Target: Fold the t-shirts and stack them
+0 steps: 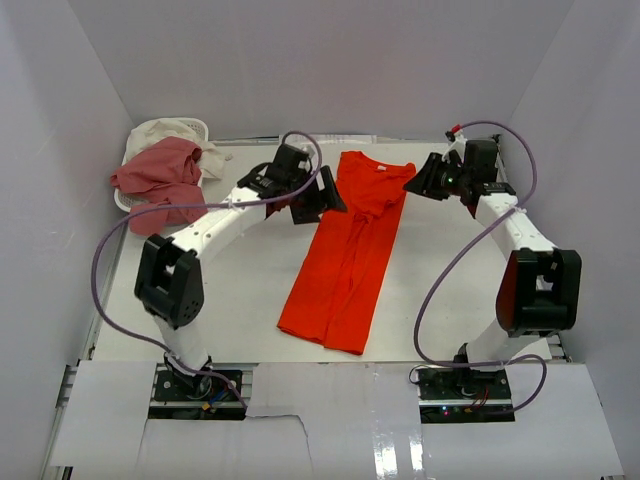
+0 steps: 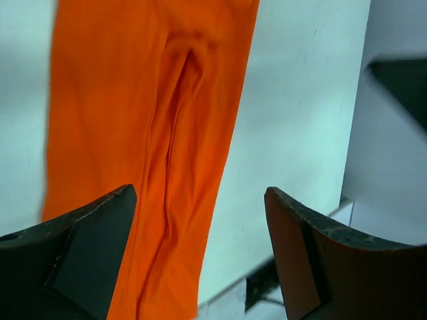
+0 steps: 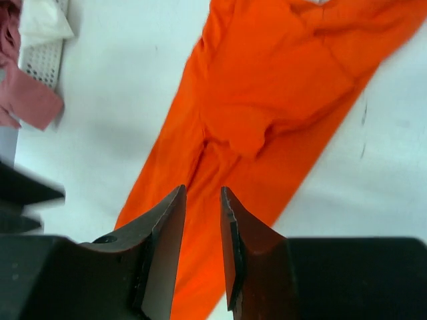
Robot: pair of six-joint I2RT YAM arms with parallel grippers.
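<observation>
1. the orange-red t-shirt (image 1: 345, 255) is laid flat on the table (image 1: 250, 300), folded lengthwise into a long narrow strip, with the collar at the far end and the hem angled toward the near left.
2. the dusty pink t-shirt (image 1: 160, 182) is crumpled and draped over the basket (image 1: 126, 202) in the far left corner.
3. the cream-white t-shirt (image 1: 168, 130) is bunched behind the pink one.

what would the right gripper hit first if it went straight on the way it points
Probably the orange-red t-shirt: the right gripper points at its folded middle, with nothing visible between; depth unclear.
</observation>
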